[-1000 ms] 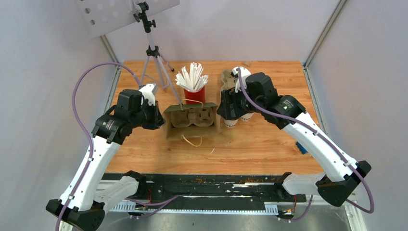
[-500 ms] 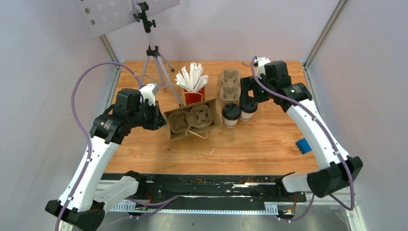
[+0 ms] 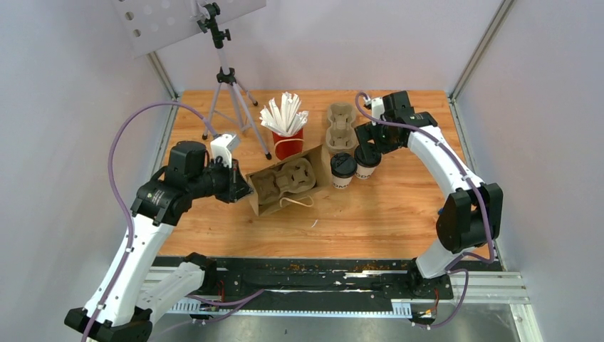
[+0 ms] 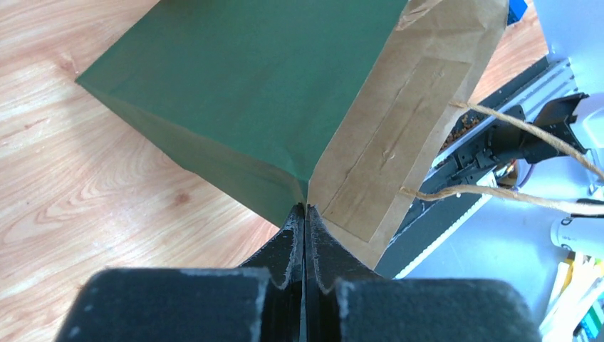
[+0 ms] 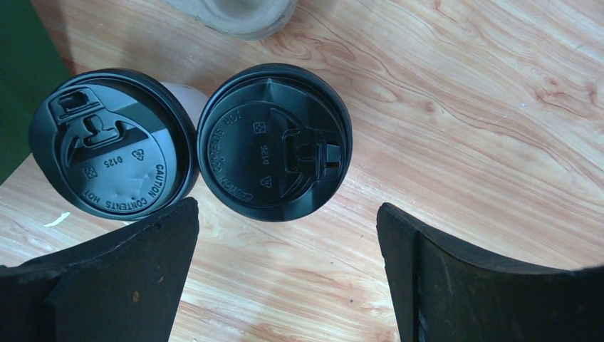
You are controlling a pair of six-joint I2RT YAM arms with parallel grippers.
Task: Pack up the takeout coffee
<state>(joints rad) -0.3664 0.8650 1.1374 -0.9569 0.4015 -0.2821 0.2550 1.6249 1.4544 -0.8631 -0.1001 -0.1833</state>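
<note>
Wood makes up the bench point(image 3: 399, 214). From above, a paper bag point(image 3: 320, 167) stands upright in the middle of it. A beige tray point(image 3: 283, 178) sits inside the bag. The left hand point(image 3: 241, 191) is at the bag's left end, pinching its edge. Just right of the bag stand two white coffee cups with black lids, side by side. The near cup point(image 3: 342, 169) is right next to the bag, and the far cup point(image 3: 366, 169) is on its other side. The right hand point(image 3: 370, 144) hangs over the far cup. Behind the bag is a red cup of white straws point(image 3: 287, 135). Behind the two coffee cups is a stack of more trays point(image 3: 340, 125). A tripod point(image 3: 229, 92) stands behind the bag's left end.

From the left wrist, the two black fingers point(image 4: 290, 242) are pressed tight together on a corner fold of the bag. Here its green outside meets its brown inside. Two string handles point(image 4: 513, 196) stick out from the bag.

From the right wrist, looking straight down, the fingers point(image 5: 121, 278) are spread wide and hold nothing. The far cup's lid point(image 5: 274, 142) lies in the gap between them. The near cup's lid point(image 5: 114, 164) is on the bag's side. The lids are so close that they seem to touch.
</note>
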